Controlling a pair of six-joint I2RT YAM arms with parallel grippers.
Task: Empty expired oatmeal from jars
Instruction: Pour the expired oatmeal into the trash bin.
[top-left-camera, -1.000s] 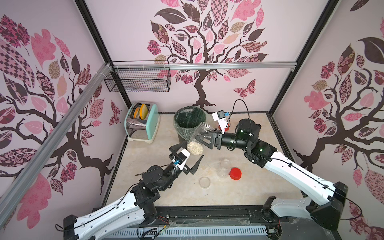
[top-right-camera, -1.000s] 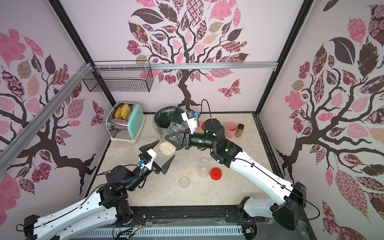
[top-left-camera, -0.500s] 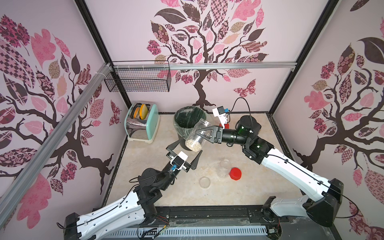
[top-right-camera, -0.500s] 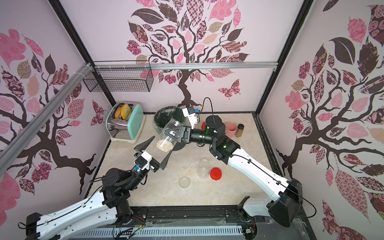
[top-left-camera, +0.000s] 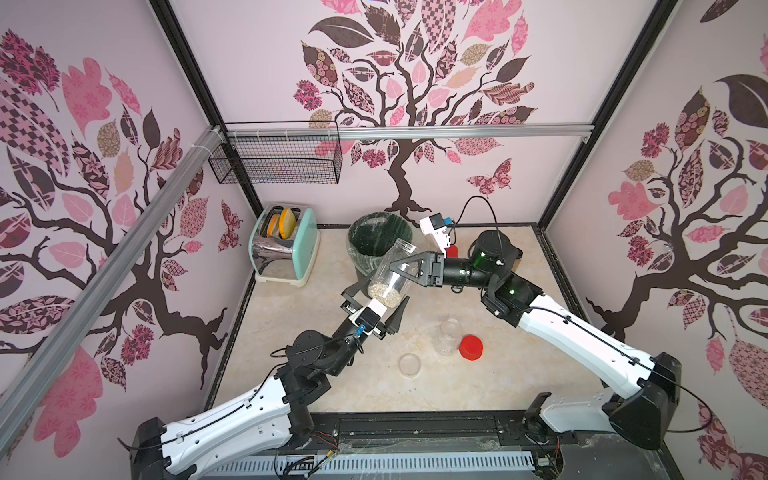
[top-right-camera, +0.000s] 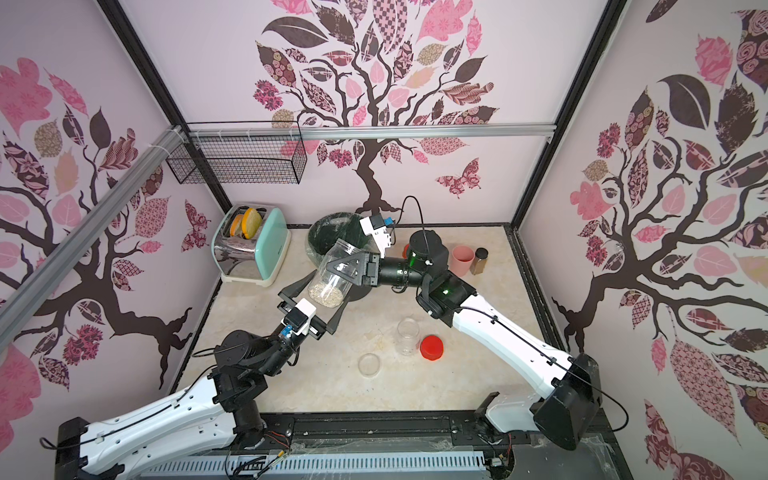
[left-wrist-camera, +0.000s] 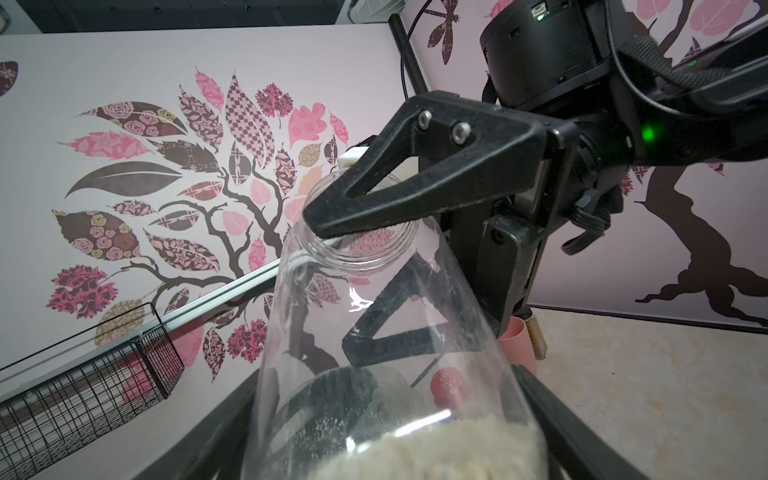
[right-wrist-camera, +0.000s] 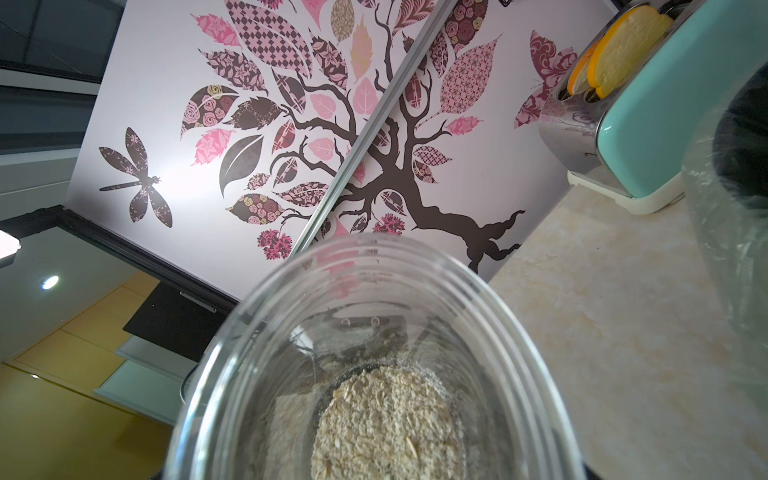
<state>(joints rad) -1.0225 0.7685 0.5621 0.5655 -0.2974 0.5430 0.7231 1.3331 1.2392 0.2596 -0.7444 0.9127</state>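
While the left gripper (top-left-camera: 380, 298) stands spread on both sides of the base, it should close slowly and evenly: the jar (top-left-camera: 400, 251) is clear, smooth and round, so I think it slips easily. Dry, flaky oatmeal (top-left-camera: 384, 291) lies low inside. The right gripper (top-left-camera: 398, 269) pinches the tilted jar in the air, with the bin (top-left-camera: 374, 239) at 12 o'clock.

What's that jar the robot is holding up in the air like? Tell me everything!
The lifted jar is clear, round and lidless, with screw threads round its open mouth. Pale oatmeal sits in its bottom. It leans, mouth toward the green bin. The right gripper clamps its middle; the left gripper straddles its base, contact unclear.
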